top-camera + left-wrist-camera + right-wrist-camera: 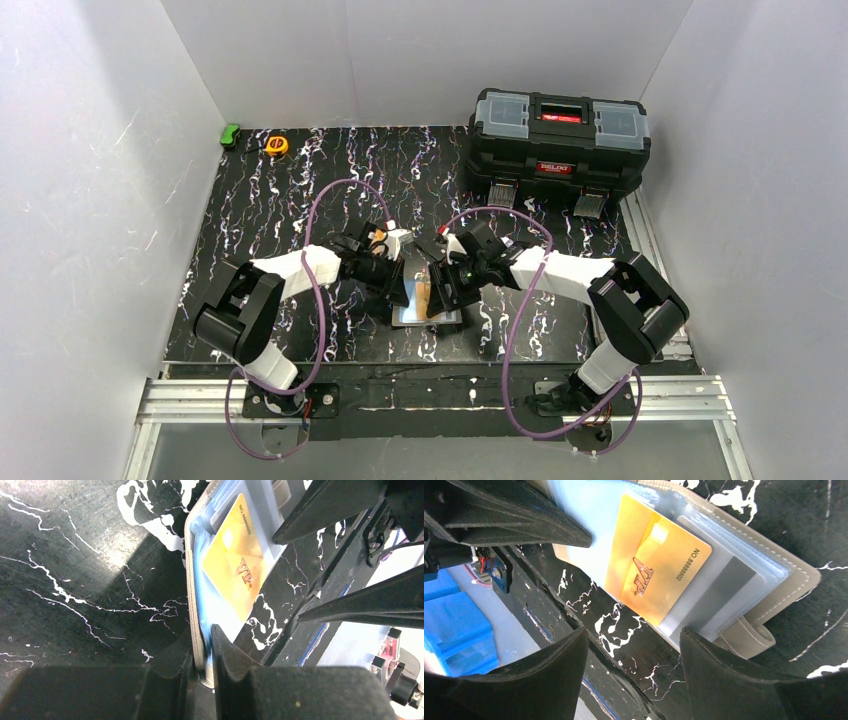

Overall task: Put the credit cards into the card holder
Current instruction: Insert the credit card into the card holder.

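My left gripper (202,645) pinches the edge of the card holder (794,575) — right gripper (634,635) spread wide beside the gold card (654,575), partway in a clear pocket.

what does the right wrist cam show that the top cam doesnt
Only right wrist: the red VIP print and number on the gold plastic card, and the snap tab of the taupe leather-like folding card holder. Only top: the black plastic toolbox, yellow tape measure and small green object. Both: the open holder, the card, the black white-veined table.
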Robot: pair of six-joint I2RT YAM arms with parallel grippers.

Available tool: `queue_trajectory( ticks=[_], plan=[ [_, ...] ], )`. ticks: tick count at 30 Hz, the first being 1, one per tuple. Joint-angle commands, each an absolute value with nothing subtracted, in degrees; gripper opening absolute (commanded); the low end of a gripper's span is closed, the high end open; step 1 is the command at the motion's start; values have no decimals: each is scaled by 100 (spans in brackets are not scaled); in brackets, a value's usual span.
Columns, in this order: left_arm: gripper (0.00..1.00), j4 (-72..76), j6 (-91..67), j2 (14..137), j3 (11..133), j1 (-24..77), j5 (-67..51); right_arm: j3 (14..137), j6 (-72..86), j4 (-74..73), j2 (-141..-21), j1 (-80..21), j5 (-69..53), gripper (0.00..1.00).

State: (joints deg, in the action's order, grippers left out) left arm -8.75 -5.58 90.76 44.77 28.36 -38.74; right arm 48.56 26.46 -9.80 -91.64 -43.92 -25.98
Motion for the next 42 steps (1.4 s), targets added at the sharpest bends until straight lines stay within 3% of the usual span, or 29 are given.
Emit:
queue_trajectory(
  ticks=[1,17,19,22,25,37,42],
  plan=[
    [10,-772,-659,9116,4344,2896,-3672,5167,2424,-1361,-9168,-4403,-2323,74],
    [13,-752,-878,9107,4264,2900,-3540,5542,2547,-1171,-9667,-4437,-2666,70],
    [17,-637,-996,9083,4239,2900,-3651,5575,2564,-1163,-9697,-4466,-2689,70],
    [33,-453,-1149,9088,4218,2901,-3996,5684,2569,-1160,-9756,-4535,-2685,70],
    [38,-443,-1152,9095,4208,2900,-4121,5807,2584,-1149,-9826,-4591,-2694,70],
    [40,-391,-1243,9166,4186,2884,-4314,5990,2599,-1093,-10040,-4615,-2847,68],
    [40,-685,-1180,9119,4211,2784,-4182,5791,2521,-1205,-9614,-4475,-2779,67]
  ],
)
